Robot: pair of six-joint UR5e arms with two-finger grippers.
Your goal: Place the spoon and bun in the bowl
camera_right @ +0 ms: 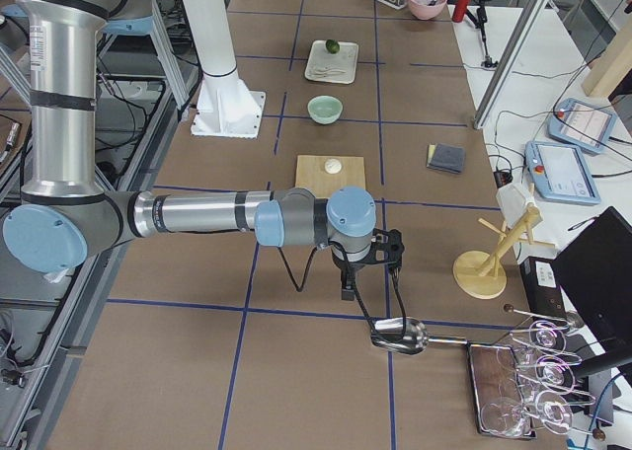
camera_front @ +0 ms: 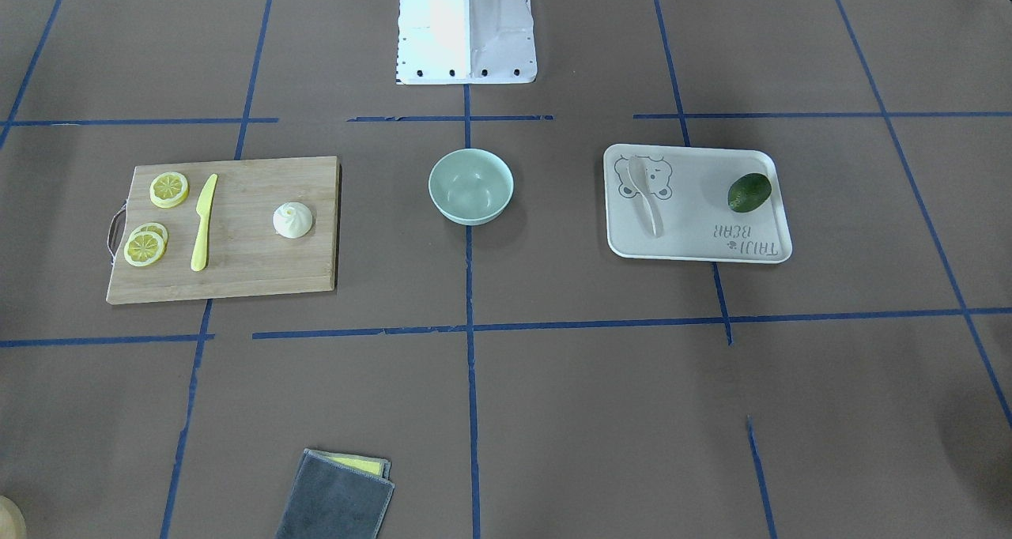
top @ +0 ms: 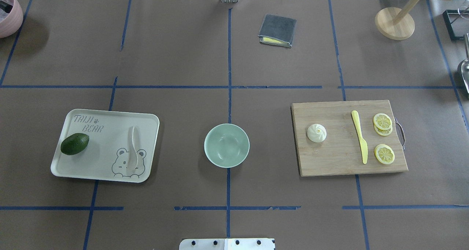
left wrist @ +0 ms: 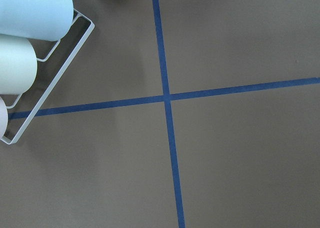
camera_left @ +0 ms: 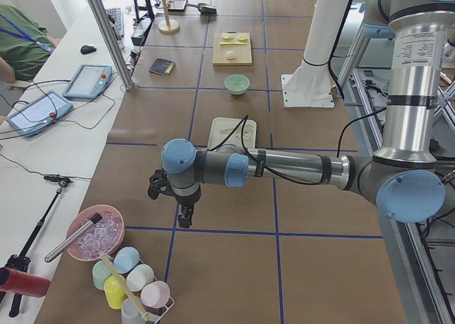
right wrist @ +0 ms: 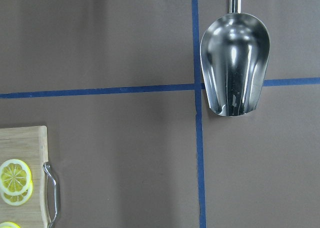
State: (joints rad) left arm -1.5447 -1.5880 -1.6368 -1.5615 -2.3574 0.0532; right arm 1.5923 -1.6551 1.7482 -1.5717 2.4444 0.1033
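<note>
Sitting in the middle of the brown surface [top: 183, 52] is the bowl [top: 226, 145]. The spoon [top: 132, 147] lies on the bear tray [top: 110, 132], apart from an avocado [top: 74, 143]. The bun [top: 316, 132] rests on the wooden board [top: 337, 162], near a yellow knife [top: 359, 136]. I cannot tell if the left jaws or right jaws are open or shut, but they are not holding anything.

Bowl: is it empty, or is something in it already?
Empty. The bowl shows a bare mint-green inside from overhead; the bun sits on the cutting board, the spoon lies on the tray.
</note>
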